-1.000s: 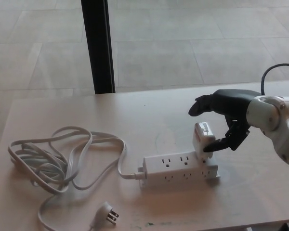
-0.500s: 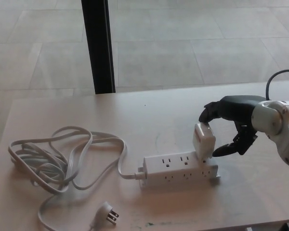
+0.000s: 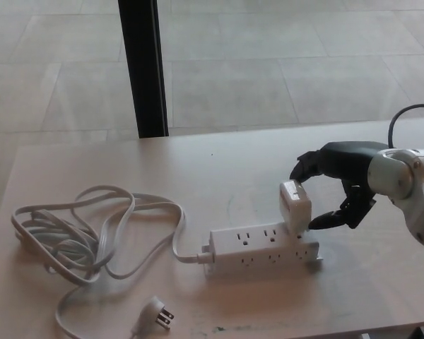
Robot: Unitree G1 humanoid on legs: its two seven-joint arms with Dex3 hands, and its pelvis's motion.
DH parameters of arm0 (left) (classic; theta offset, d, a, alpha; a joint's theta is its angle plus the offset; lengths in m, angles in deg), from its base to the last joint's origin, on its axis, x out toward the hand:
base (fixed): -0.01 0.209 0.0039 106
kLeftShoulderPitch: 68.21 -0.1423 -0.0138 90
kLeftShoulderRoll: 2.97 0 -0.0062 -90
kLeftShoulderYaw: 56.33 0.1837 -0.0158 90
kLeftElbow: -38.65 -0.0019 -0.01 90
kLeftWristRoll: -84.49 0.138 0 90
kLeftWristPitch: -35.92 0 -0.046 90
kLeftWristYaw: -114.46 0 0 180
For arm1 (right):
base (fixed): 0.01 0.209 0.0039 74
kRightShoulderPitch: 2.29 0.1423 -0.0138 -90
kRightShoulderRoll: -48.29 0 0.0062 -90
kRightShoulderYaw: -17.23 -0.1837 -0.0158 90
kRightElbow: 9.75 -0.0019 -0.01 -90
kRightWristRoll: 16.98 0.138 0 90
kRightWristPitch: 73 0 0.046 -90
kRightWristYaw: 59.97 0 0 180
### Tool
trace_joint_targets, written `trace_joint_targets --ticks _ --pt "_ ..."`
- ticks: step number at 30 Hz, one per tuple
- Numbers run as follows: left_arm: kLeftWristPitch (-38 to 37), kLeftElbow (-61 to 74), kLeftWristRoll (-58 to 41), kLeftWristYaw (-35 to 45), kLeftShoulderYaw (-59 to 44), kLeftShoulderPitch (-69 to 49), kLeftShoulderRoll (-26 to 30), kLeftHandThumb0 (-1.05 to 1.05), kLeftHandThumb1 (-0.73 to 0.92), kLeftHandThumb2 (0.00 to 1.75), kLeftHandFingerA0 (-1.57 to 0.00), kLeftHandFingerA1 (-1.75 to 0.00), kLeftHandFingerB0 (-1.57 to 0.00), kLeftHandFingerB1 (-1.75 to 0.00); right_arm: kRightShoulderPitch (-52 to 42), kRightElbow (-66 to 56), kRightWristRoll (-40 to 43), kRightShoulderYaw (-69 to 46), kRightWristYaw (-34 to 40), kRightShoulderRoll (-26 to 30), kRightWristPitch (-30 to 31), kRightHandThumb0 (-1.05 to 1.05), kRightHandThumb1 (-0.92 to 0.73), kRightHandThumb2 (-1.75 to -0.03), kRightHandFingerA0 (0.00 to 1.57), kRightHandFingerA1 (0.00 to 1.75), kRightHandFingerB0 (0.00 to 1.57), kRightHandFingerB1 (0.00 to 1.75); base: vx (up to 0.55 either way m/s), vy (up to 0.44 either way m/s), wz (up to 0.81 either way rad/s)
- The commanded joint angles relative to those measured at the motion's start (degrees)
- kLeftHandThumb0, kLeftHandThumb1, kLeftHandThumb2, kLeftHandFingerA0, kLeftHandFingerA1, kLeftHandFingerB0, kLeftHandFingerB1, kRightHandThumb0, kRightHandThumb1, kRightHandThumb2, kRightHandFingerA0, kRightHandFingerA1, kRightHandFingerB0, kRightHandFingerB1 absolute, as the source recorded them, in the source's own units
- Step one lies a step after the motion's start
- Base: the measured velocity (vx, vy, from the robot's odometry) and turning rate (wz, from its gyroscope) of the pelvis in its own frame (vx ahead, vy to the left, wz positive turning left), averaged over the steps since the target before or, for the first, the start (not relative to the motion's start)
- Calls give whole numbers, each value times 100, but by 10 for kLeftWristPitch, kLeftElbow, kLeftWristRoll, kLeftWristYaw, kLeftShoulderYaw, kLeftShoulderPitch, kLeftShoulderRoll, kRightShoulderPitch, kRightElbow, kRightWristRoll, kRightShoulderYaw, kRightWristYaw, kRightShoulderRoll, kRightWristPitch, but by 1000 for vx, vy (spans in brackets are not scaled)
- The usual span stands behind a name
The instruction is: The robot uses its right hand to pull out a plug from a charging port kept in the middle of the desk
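1. An indoor test space, office or lab in kind: a plain pale wooden desk point(image 3: 92, 159) stands on a floor of large beige tiles point(image 3: 268, 63).
2. Behind the desk rises a black post point(image 3: 143, 67).
3. On the desk lies a white power strip point(image 3: 258, 248) with its coiled cord point(image 3: 78, 233).

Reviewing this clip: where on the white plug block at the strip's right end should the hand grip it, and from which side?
Probably on the plug block's two broad flat faces, well above the power strip, coming from the robot's right, where the right hand already brackets it. The block stands tall and tilted at the strip's right end, so those faces are exposed, with nothing beside them.
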State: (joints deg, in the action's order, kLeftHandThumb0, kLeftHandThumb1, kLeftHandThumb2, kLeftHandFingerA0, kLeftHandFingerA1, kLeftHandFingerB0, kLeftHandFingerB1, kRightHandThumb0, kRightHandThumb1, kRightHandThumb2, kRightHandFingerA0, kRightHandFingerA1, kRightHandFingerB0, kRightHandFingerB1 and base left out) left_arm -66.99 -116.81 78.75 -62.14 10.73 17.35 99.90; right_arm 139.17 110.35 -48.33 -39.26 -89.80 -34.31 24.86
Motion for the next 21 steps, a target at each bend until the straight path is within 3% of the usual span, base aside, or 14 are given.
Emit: trace_joint_targets --ticks 1,2,3,4,5,7,10,12,13,14,15,16,17,21 --pt "-15 5 -6 6 1 -6 7 -64 67 60 -75 -60 -66 -47 -13 -4 0 -12 2 -10 -27 -86 -51 -90 90 141 36 48 0 0 0" --pt "-16 5 -8 9 -1 -7 6 -64 67 60 -75 -60 -66 -47 -13 -3 -1 -14 3 -10 -29 -86 -51 -90 90 141 36 48 0 0 0" --pt "-18 1 -7 10 0 -6 7 -66 67 61 -77 -58 -66 -45 -13 -2 -5 -13 3 -10 -27 -75 -58 -58 69 158 37 36 0 0 0" --pt "-20 -5 -5 10 1 -4 8 -66 67 61 -77 -58 -66 -45 -13 -2 -10 -11 4 -9 -25 -75 -58 -58 69 158 37 36 0 0 0" --pt "-21 -4 -4 10 1 -6 8 -66 67 61 -76 -58 -66 -45 -13 -4 -15 -10 4 -11 -16 -85 -50 -89 80 135 33 46 0 0 0" --pt "-18 2 -6 12 0 -8 8 -72 54 79 -72 -62 -59 -53 -18 -7 -23 -9 9 -4 -20 -86 -52 -88 83 137 34 46 0 0 0" --pt "-18 2 -3 9 2 -8 8 -68 68 61 -75 -57 -65 -48 -25 -10 -30 -7 12 3 -26 -74 -47 -85 100 141 38 50 0 0 0" --pt "-20 3 -2 9 4 -9 9 -73 55 78 -73 -63 -61 -54 -30 -10 -38 -5 18 6 -27 -62 -41 -85 102 136 38 53 0 0 0" --pt "-23 2 -1 8 4 -9 8 -69 69 61 -75 -58 -65 -48 -32 -8 -35 -8 16 6 -27 -55 -52 -59 71 168 45 39 0 0 0" --pt "-20 2 -2 8 3 -8 8 -68 69 61 -76 -57 -65 -46 -34 -9 -38 -8 18 6 -26 -54 -51 -56 73 168 45 41 0 0 0" --pt "-19 2 -4 9 2 -7 8 -68 69 61 -76 -58 -65 -47 -35 -9 -40 -8 20 6 -24 -63 -40 -81 106 141 39 53 0 0 0" --pt "-20 2 -5 12 2 -8 8 -67 69 61 -75 -59 -64 -47 -38 -11 -38 -10 23 5 -24 -61 -40 -81 108 141 40 55 0 0 0" --pt "-19 1 -4 12 3 -7 8 -68 69 61 -74 -58 -63 -46 -39 -7 -40 -10 27 2 -24 -52 -51 -58 74 169 42 40 0 0 0" --pt "-17 5 1 11 8 -10 10 -68 70 62 -74 -57 -61 -44 -47 -13 -48 -6 28 -4 -14 -52 -50 -59 66 159 46 37 0 0 0"
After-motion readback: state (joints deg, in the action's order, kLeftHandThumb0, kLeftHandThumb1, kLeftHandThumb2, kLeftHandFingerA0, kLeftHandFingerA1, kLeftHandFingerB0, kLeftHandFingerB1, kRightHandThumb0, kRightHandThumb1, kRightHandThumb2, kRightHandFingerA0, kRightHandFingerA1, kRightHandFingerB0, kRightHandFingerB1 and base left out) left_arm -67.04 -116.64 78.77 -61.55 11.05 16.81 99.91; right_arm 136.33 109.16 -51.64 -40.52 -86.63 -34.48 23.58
